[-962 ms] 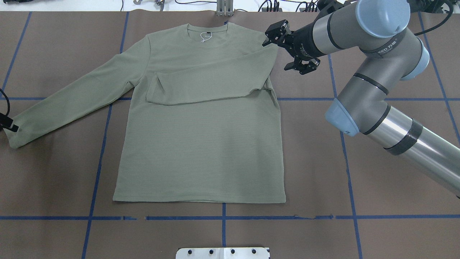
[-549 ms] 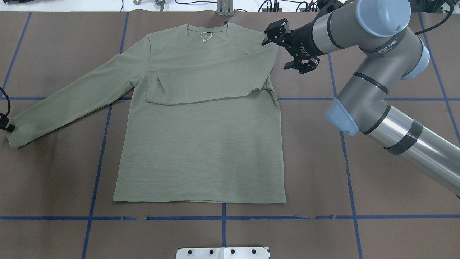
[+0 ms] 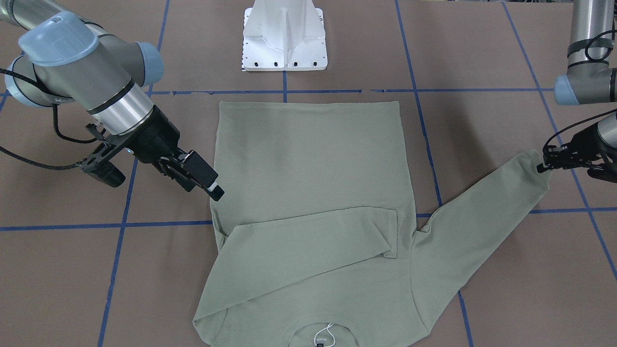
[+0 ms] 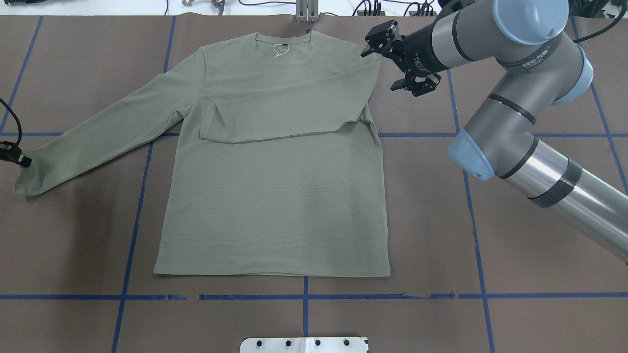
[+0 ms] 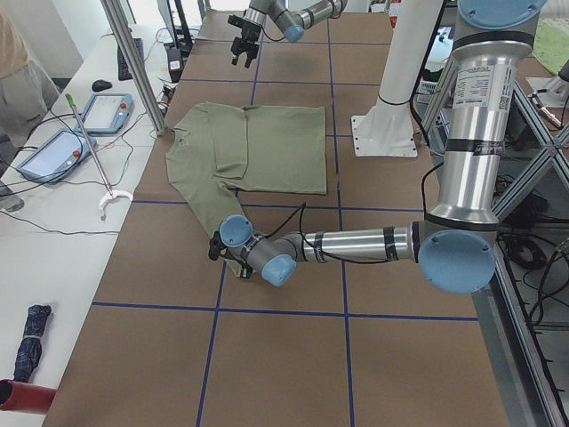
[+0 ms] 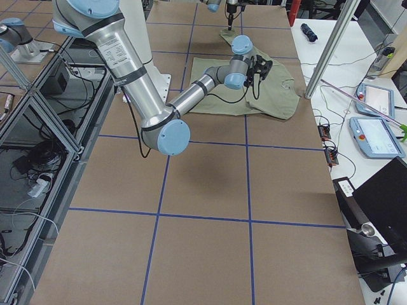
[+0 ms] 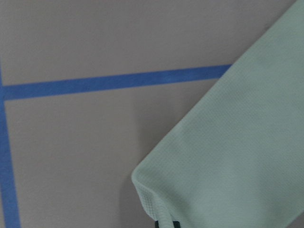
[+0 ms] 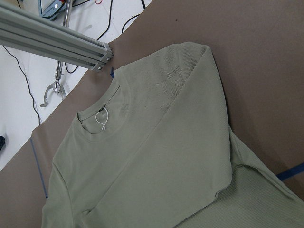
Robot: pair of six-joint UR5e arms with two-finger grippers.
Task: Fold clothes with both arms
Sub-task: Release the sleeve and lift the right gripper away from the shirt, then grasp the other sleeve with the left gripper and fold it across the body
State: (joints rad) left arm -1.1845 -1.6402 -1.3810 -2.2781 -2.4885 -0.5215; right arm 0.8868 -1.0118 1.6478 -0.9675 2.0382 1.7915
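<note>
Brown table cover (image 4: 515, 235), gridded in blue tape (image 4: 304, 296). We log the green shirt (image 4: 274, 196) flat on it, front up, collar away from the robot. Its sleeve on the robot's right lies folded across the chest; the other stretches out sideways. At that far cuff (image 7: 190, 180) the left gripper (image 3: 546, 165) pinches the edge. We note the right gripper (image 4: 371, 48) just beside the shoulder, jaws parted, holding nothing.
</note>
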